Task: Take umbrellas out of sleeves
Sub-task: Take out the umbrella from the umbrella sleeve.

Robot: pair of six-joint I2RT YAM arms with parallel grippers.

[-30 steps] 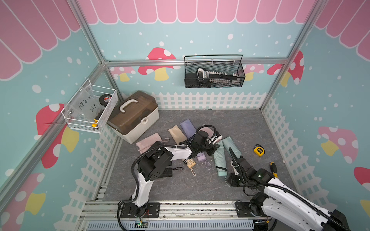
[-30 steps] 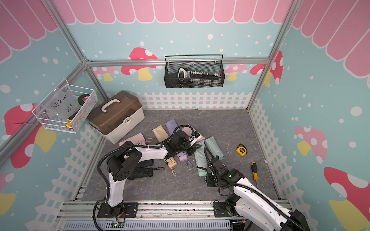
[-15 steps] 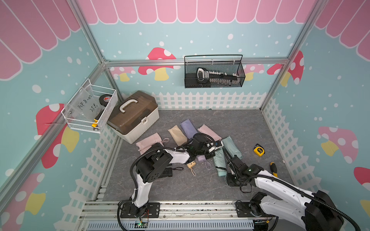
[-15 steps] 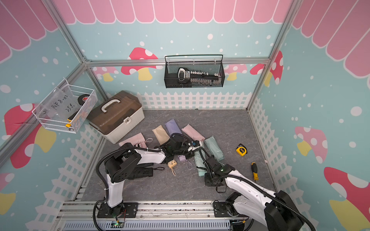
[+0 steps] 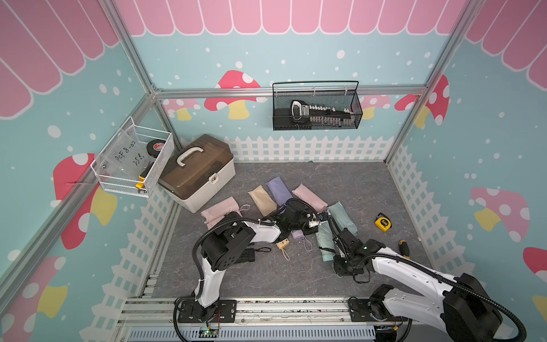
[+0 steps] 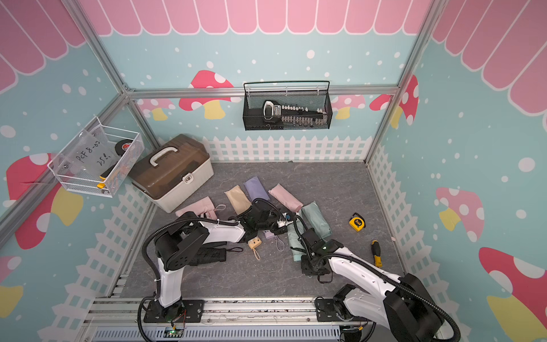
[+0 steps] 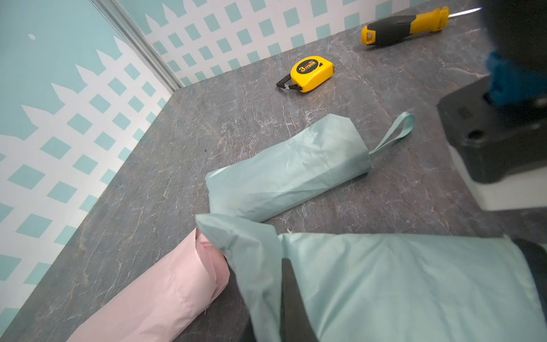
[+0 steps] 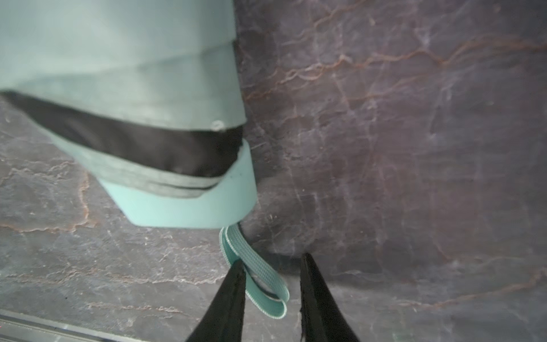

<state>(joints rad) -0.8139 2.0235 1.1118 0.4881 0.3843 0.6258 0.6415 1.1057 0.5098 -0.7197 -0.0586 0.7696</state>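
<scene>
They look to be partway through freeing one mint umbrella (image 5: pixel 324 245), which slopes between the two arms, its far end held up off the worktop and its handle end low. The left tool (image 5: pixel 316 221) is squeezed together on the far, closed end of the mint sleeve (image 7: pixel 399 281), the fabric bunched up round its dark finger. At the other end the right tool (image 8: pixel 273 260) stands with its fingers apart and holds nothing. The umbrella's stubby mint handle (image 8: pixel 189 207) pokes out of the sleeve mouth just ahead of its tips, and the wrist loop (image 8: pixel 254 263) lies between them, brushing one finger. So I'd call this the moment before the grab. Next, I reckon, the right tool must close on that loop, or push forward to the handle for a firmer hold, then draw straight back away from the left tool while that one anchors the sleeve. The strap is thin and might slip. Beside the left tool, another mint bundle (image 7: pixel 290 174) and a pink one (image 7: pixel 165 293) look untouched.
</scene>
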